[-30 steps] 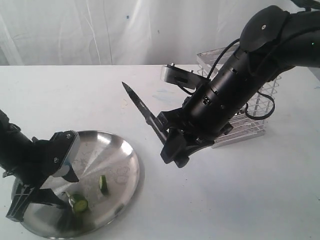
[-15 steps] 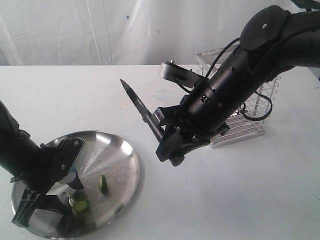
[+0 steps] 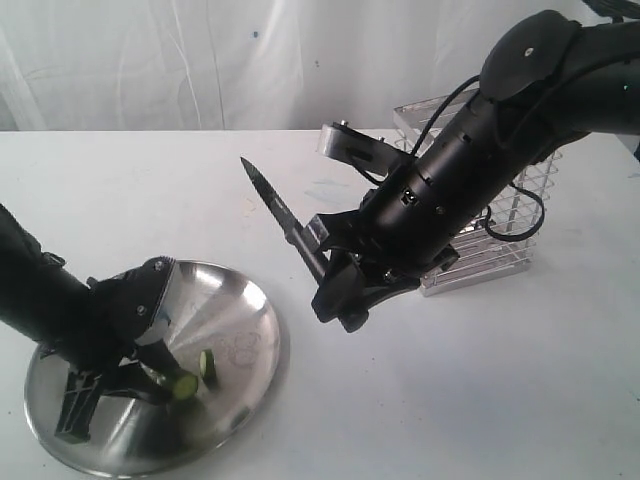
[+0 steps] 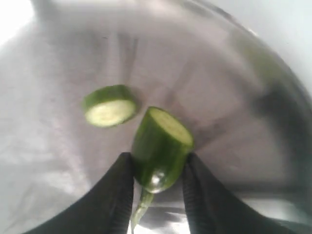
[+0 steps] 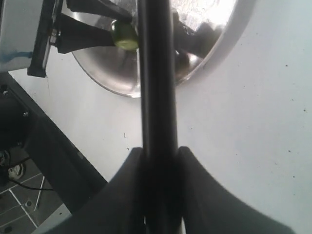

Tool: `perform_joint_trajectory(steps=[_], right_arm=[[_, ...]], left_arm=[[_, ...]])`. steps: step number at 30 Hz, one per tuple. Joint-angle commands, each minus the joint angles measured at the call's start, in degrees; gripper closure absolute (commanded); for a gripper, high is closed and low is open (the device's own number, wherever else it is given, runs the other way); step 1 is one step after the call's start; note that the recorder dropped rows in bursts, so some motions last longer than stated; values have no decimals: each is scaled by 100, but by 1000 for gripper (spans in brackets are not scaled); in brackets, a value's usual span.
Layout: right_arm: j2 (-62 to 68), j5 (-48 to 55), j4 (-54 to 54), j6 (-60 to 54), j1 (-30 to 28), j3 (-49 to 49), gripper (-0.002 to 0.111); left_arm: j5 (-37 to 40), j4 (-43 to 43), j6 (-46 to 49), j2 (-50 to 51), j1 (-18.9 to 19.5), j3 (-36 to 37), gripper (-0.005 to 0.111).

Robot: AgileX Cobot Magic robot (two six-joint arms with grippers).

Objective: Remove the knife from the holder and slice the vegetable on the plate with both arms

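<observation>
Left pincer (image 4: 156, 178) clamps cucumber stub (image 4: 162, 144) on plate (image 3: 252, 300), near left. Right pincer (image 5: 159, 183) grips knife (image 3: 282, 218) midair, between plate and holder (image 3: 520, 215). Risk: glossy stub squirts out, or blade hits left pincer, since little stub is exposed. Count: one stub, one loose slice (image 4: 109, 105), one knife, plate, holder.

White table (image 3: 150, 190) bears plate (image 3: 243, 330) and, seemingly, holder (image 3: 535, 185).
</observation>
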Motion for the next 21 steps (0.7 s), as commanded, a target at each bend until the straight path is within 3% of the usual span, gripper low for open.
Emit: perform_joint_trajectory(steps=[1,12,21], right_arm=[[-59,-17,74,-63,-37,17,108],[-59,-333,74,89,-37,17,108],[-59,-333,74,111,-37,17,108]], left_arm=[[-896,-698,-696,-211,-23,36,107],[-1705,-419,-1586,-219,-23,36,107],[-1167,23,-2895,-219,-23,36,107]])
